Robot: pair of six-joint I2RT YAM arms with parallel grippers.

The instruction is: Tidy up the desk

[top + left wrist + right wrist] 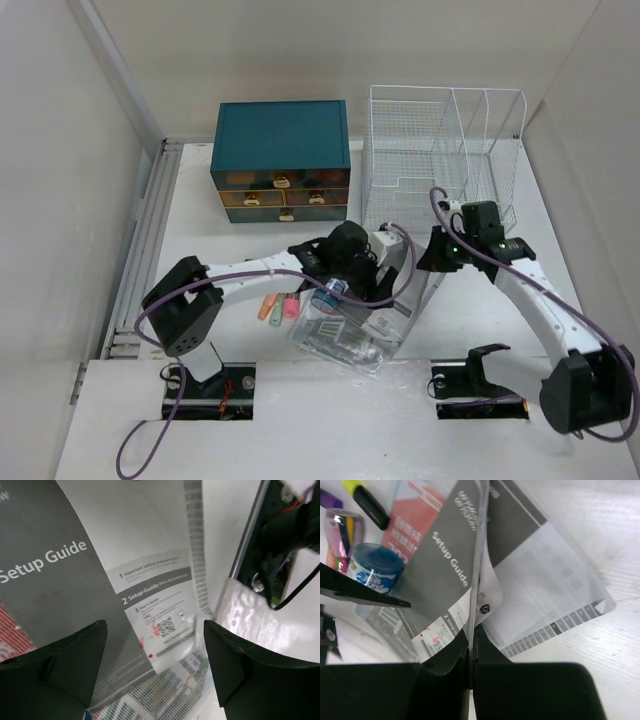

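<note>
Right gripper [470,636] clamped on clear sleeve [345,335]; left gripper [155,627] wide open.
The right fingers are pressed together on the sleeve's edge, with the Setup Guide [440,565] inside it. The left fingers are spread above that guide and grip nothing. The sleeve is mid-frame, its edge held up off the desk [470,325], right of the highlighters [272,307]. A teal drawer box [282,160] and wire rack [440,150] stand at the top of the frame.

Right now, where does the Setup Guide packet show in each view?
Top external: Setup Guide packet at centre, between the arms.
Left wrist: fills the left half, under the open left fingers.
Right wrist: upper centre, edge pinched by the right fingers.
Shared landmark: blue-lidded tub, top and right wrist only.
</note>
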